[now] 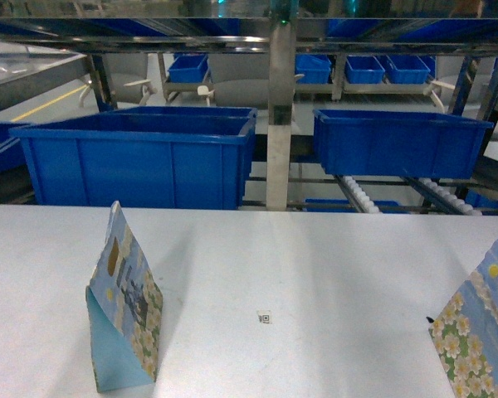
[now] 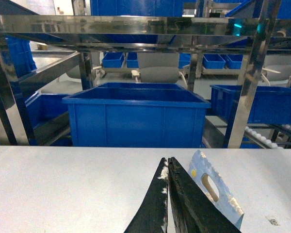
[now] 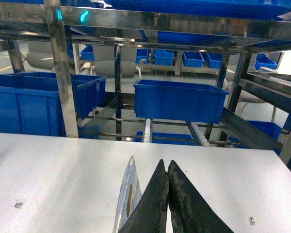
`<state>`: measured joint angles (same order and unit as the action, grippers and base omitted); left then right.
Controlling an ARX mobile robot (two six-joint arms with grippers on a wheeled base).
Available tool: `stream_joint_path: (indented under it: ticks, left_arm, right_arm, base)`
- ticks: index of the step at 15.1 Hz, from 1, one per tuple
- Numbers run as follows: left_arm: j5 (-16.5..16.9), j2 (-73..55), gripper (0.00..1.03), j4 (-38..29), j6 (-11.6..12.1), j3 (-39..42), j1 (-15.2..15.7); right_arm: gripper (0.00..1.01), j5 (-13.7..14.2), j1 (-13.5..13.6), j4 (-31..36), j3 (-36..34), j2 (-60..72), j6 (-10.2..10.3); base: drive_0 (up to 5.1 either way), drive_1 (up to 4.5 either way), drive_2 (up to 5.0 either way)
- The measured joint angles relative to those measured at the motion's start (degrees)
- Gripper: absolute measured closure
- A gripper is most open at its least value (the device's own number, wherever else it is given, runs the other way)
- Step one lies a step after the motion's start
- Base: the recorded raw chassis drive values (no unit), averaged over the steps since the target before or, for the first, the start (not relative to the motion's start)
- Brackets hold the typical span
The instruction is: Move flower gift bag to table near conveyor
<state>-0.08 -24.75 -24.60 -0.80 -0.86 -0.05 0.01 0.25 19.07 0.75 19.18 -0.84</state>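
Two flower gift bags on the white table [image 1: 315,265]: left bag [image 1: 126,303] stands upright near the front-left, right bag [image 1: 481,327] at the front-right edge, partly cut off. One small QR-like tag [image 1: 264,317] lies between them.

Left gripper [image 2: 168,167]: black fingers pressed together, nothing between them; the left bag's handle end [image 2: 214,191] sits just to its right, whether touching cannot be told. Right gripper [image 3: 166,170]: fingers likewise closed tight on nothing; the right bag's top edge [image 3: 127,194] stands just to its left, close beside the finger.

Behind the table, the conveyor [image 1: 280,108], a steel frame with white roller lanes [image 1: 361,197]. On it two large blue bins at front: left bin [image 1: 141,157] and right bin [image 1: 398,141]; insides not visible from this angle. Further back, four smaller blue bins [image 1: 361,68] on a far rack, contents not discernible.
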Motion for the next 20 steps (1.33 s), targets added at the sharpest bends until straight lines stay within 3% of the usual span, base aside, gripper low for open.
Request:
stream_joint_path:
  ticks: [5,6,7,9,10,11,18,20]
  left_arm:
    - [0.0,10.5,1.01,10.3,0.0,0.0,0.0]
    - [0.0,13.1,1.01,12.9,0.0,0.0,0.0]
    - [0.0,13.8,1.01,13.6,0.0,0.0,0.0]
    - [0.1,15.0,1.01,14.7,0.0,0.0,0.0]
    - [0.1,20.2,1.01,22.7,0.0,0.0,0.0]
    - [0.1,24.3,1.01,24.2,0.0,0.0,0.0]
    - [0.1,24.2,1.00,24.9,0.0,0.0,0.0]
    - [0.1,24.2,0.79,24.9,0.0,0.0,0.0]
  right_arm:
    - [0.99,0.0,0.0,-7.8,0.0,-8.1,0.0]
    - [0.99,0.0,0.0,-15.8,0.0,-13.5,0.0]
    - [0.99,0.0,0.0,-19.5,0.0,-17.7,0.0]
    - [0.99,0.0,0.0,-19.5,0.0,-18.9,0.0]
    - [0.99,0.0,0.0,-19.4,0.0,-18.9,0.0]
    - [0.99,0.0,0.0,-19.3,0.0,-18.9,0.0]
    - [0.99,0.0,0.0,-19.3,0.0,-18.9,0.0]
    - [0.78,0.0,0.0,-19.3,0.0,-18.9,0.0]
  base:
    - [0.0,0.00,0.0]
    - [0.0,0.00,0.0]
    - [0.0,0.00,0.0]
    - [0.0,0.00,0.0]
    - [0.0,0.00,0.0]
    - [0.0,0.00,0.0]
    - [0.0,0.00,0.0]
    - [0.0,0.00,0.0]
